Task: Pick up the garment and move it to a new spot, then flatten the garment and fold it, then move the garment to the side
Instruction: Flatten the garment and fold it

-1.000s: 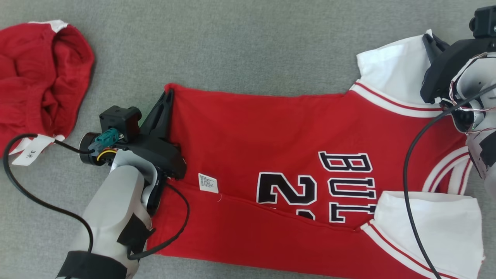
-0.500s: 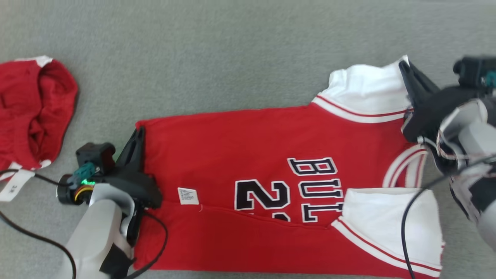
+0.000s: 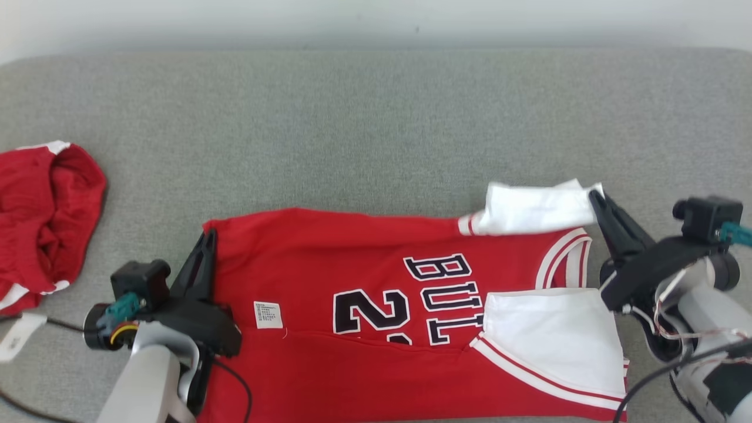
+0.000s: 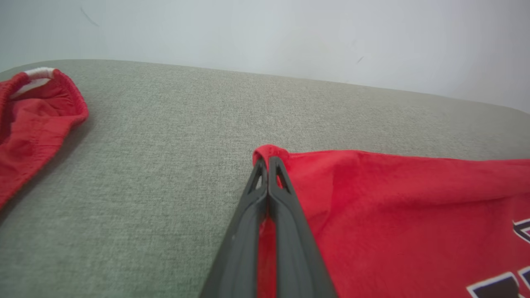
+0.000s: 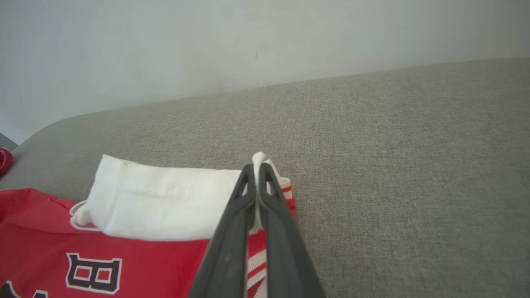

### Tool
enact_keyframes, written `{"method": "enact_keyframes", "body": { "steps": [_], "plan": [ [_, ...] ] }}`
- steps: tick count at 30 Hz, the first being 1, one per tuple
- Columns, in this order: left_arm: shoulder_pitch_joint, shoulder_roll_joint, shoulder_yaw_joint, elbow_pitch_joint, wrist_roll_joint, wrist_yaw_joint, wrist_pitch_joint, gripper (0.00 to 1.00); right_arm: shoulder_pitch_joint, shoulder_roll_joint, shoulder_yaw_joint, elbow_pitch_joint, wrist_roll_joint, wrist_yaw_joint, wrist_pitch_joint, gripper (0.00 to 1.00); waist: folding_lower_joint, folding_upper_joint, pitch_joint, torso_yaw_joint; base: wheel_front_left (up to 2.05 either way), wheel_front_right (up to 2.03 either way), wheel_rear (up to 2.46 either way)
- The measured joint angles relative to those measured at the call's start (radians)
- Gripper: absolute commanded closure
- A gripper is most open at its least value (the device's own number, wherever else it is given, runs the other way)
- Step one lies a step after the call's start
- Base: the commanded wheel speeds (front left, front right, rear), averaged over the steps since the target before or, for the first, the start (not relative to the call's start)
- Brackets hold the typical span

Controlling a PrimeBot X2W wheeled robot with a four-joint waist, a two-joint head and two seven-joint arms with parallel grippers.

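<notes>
Garment: the red jersey lies lengthwise on the grey tabletop, hem towards our left, collar towards our right, lettering up.
Hem end: our left hand is clamped on the far hem corner, with red cloth pinched between its 2 fingers.
Collar end: our right hand is clamped on the outer edge of the far sleeve, with white cloth pinched between its 2 fingers.
Near side: the near long edge looks already turned in, and the near sleeve lies over the chest, covering part of the lettering.
Step in hand: we judge this to be the fold, with the far long edge gripped at both ends and ready to come over.
Next move: we would carry both ends towards us together and level, keeping the edge taut, then lay it along the near fold line before letting go.
Care needed: if 1 hand leads the other, the edge will skew and the sleeve may bunch.
Neighbour: a second red garment sits well apart on the left, clear of our path.
</notes>
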Motion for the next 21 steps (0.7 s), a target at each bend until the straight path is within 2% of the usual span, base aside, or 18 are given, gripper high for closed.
{"method": "enact_keyframes", "body": {
  "steps": [10, 21],
  "plan": [
    [0.175, -0.008, 0.048, -0.156, 0.029, -0.030, 0.000, 1.00, 0.133, 0.012, -0.040, -0.043, 0.020, 0.000, -0.036, 1.00, 0.0000, 0.0000, -0.070, 0.011, 0.00, 0.00, 0.00],
    [0.286, -0.030, 0.094, -0.158, 0.029, -0.045, 0.000, 1.00, 0.256, 0.031, -0.092, -0.083, 0.021, 0.000, -0.045, 1.00, 0.0000, 0.0000, -0.129, 0.019, 0.00, 0.00, 0.00]
  ]
}}
